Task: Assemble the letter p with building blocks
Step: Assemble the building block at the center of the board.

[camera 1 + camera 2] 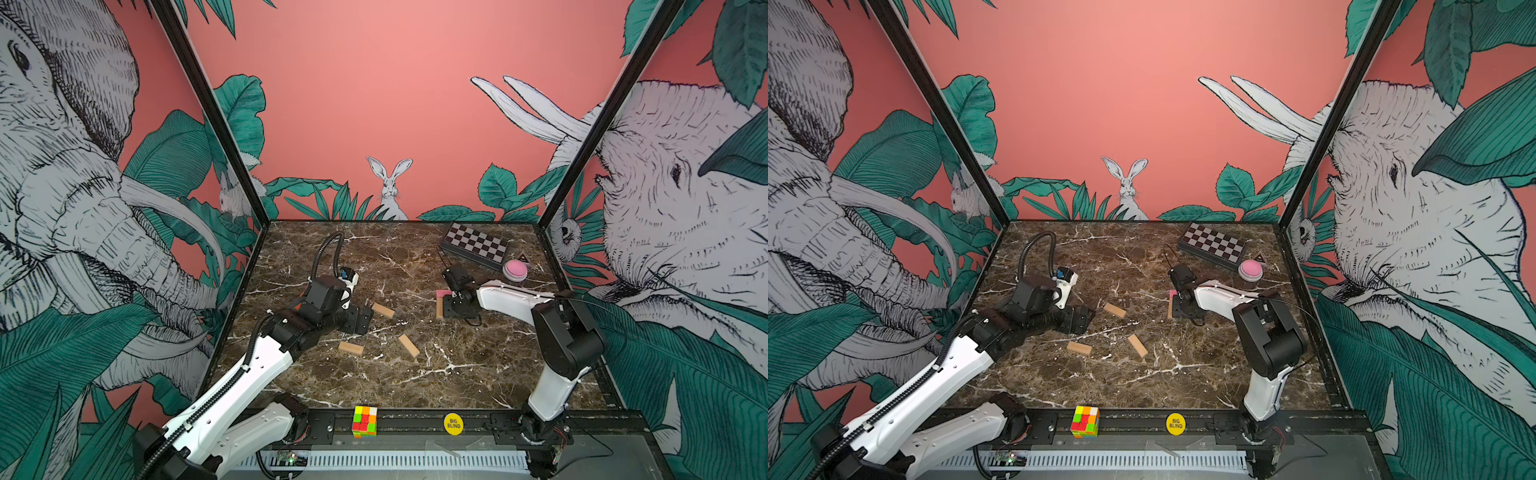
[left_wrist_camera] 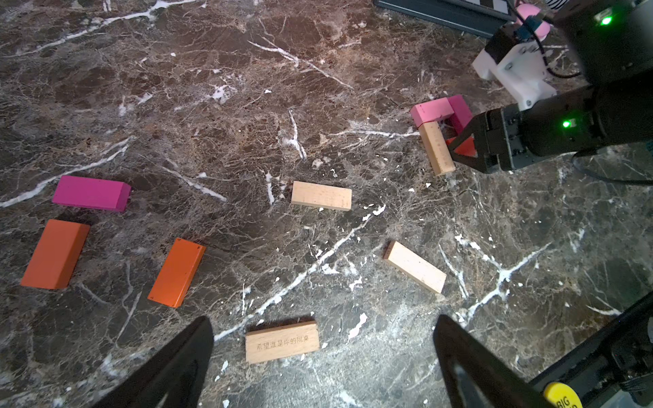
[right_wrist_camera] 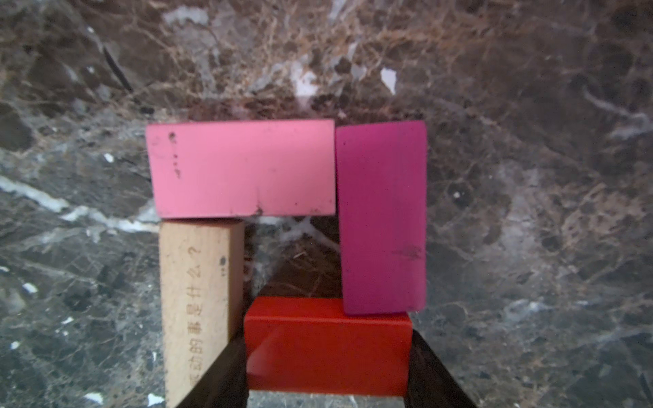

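Nearest us sits a puzzle cube (image 1: 365,421), before our marble table (image 1: 457,374) with jungle murals (image 1: 62,208) around; the left arm (image 1: 249,365) hovers above it, left jaws wide open, while right jaws grip the red block (image 3: 328,348).

Top views: behind the right gripper (image 1: 451,308), only a pink block (image 1: 444,294) corner and a tan block (image 1: 439,307) edge show. Right wrist view: tan block runs off the edge, a jaw across its lower end; red block (image 3: 328,349) near side blurred. Left wrist view: yellow disc (image 2: 562,397) cut off.
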Available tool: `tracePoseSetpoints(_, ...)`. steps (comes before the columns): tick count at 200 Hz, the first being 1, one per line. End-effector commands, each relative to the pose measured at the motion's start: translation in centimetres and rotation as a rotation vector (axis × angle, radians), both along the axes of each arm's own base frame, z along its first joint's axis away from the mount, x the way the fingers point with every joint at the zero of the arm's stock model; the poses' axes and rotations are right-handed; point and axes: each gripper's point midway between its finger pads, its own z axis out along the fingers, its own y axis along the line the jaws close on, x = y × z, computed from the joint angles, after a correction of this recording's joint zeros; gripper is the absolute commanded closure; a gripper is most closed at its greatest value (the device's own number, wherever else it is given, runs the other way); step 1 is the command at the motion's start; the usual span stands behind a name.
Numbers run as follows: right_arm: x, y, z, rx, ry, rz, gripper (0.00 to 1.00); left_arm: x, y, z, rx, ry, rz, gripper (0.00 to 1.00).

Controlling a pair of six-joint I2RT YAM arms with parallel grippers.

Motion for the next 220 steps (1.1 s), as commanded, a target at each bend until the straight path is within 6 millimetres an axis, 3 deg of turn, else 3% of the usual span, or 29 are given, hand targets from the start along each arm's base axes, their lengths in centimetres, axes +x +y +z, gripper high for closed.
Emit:
tracePoseSetpoints(1, -1.18, -1.54, -1.76, -0.067, 0.072, 0.0, 0.42, 0.04, 0.06, -0.31, -0.005, 0.005, 0.004, 0.01)
tracePoseSetpoints(157, -1.39, -1.8, -2.57, -0.059, 0.091, 0.006, 0.41, 0.08, 0.0, -0.53, -0.004, 0.012, 0.005, 0.01)
tracePoseSetpoints(220, -1.46, -1.75, -2.47, -0.058, 0.093, 0.013, 0.32, 0.13, -0.02, -0.51, -0.004, 0.012, 0.006, 0.01)
